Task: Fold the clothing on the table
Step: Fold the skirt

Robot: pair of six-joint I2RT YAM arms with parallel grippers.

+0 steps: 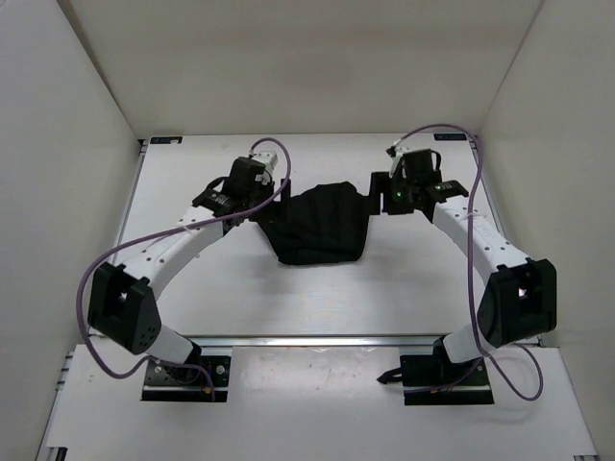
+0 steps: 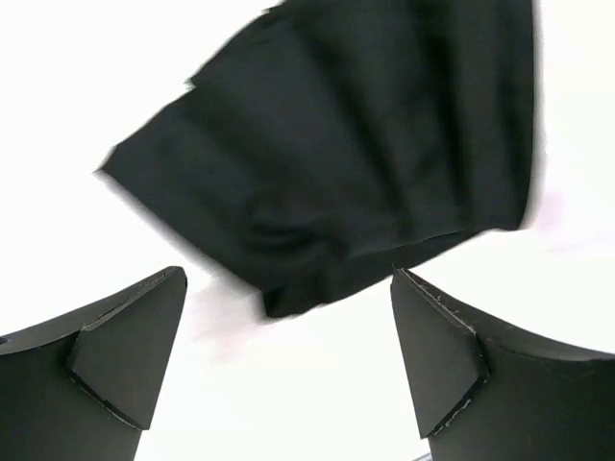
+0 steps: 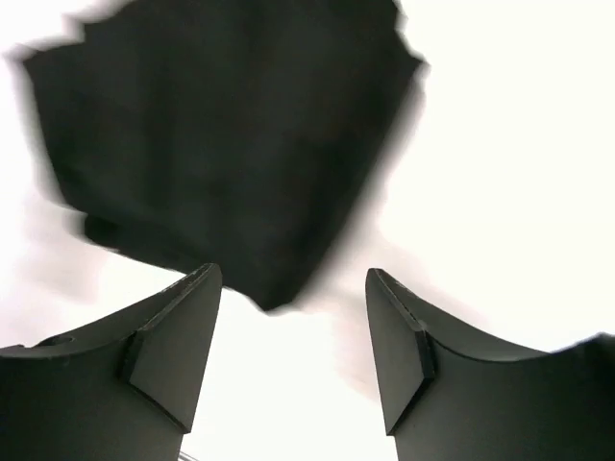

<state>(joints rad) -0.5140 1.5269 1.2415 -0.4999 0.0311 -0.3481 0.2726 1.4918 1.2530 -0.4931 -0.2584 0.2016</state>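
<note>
Mid-table (image 1: 192,307), your skirt (image 1: 317,230) lies loosely bunched. It could skid or spill open if a finger snags only one layer. Its long axis runs across the table, left to right, and it bulges toward the table's near edge. I cannot pick out the waistband. Over the table's middle, the left gripper (image 2: 286,280) gapes wide and the right gripper (image 3: 290,277) stands parted, both empty.
</note>
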